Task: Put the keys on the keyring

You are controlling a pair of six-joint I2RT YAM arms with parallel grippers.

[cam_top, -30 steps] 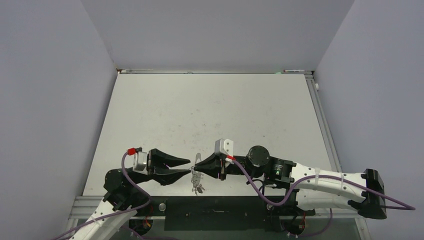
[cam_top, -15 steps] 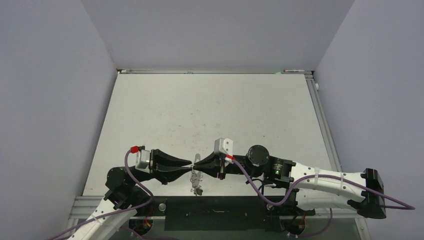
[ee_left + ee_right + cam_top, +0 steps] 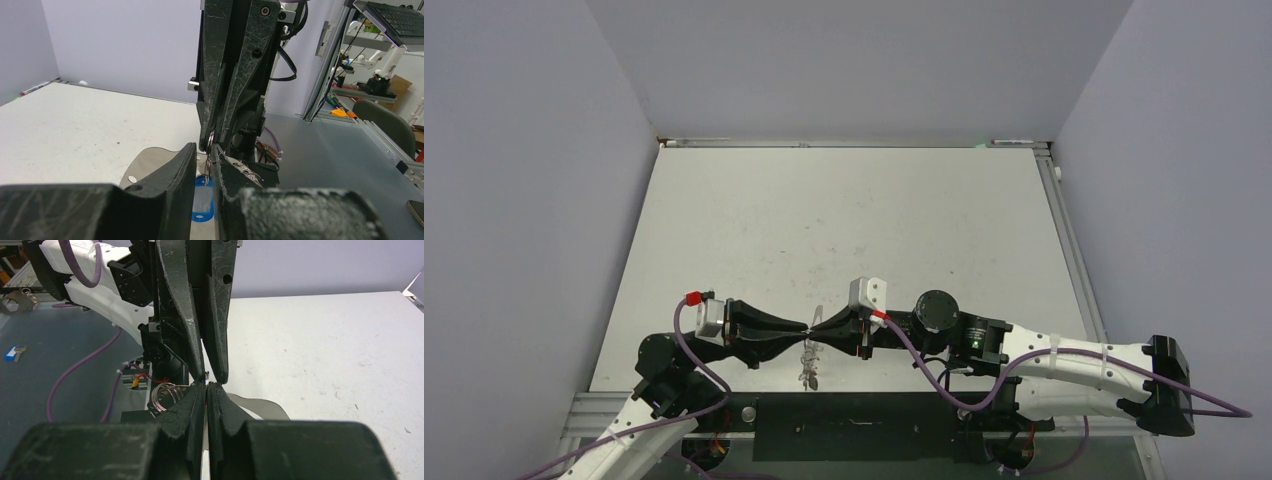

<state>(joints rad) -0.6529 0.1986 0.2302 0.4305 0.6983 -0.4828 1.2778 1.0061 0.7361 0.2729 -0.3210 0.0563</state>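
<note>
ok so the two arms are meeting tip to tip right over the near edge of the white table (image 3: 844,220), roughly midway along it. The right gripper (image 3: 206,386) is pinching fully shut. As far as I can make out it's holding up the keyring (image 3: 150,159), that flat grey ring-shaped metal plate with tiny wire split rings on its rim, which is dangling off its tips. The left gripper (image 3: 203,150) is showing only a sliver of gap, and I can't tell if it's actually biting on anything. A key with a blue plastic tag (image 3: 202,204) is hanging just below those fingers; no idea if it's threaded. I can't pick out the other keys.

My take: this is fiddly threading on one small wire split ring (image 3: 210,140) between the tips. The right side wants to be dead steady, the left making tiny moves along the wire's curve, no yanking.

There's loads of bare table toward the far edge and both sides, but the near edge is right underneath, so a dropped key could go off onto the arm bases.
</note>
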